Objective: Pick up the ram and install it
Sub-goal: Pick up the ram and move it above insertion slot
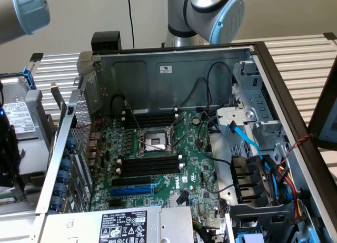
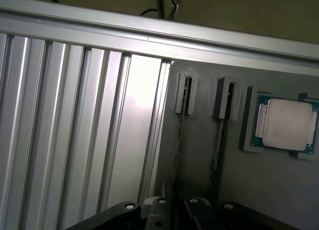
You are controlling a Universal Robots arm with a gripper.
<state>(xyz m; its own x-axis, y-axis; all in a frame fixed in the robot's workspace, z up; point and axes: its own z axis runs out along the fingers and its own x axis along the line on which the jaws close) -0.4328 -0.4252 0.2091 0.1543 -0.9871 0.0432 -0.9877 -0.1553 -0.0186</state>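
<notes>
On the ribbed counter (image 1: 305,58) you have the open computer case (image 1: 137,79) with its motherboard (image 1: 196,161), and a gray holder (image 2: 279,190). In a slot of that holder the ram (image 2: 176,150) stands on edge, with the gripper (image 2: 174,211) close to one end of it; you cannot tell whether the gripper is clenched or released.

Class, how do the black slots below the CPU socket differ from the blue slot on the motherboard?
The black slots form a packed bank; the blue slot is single. The black slots adjoin the CPU socket; the blue slot lies farther off. Both are long, narrow and parallel.
</notes>
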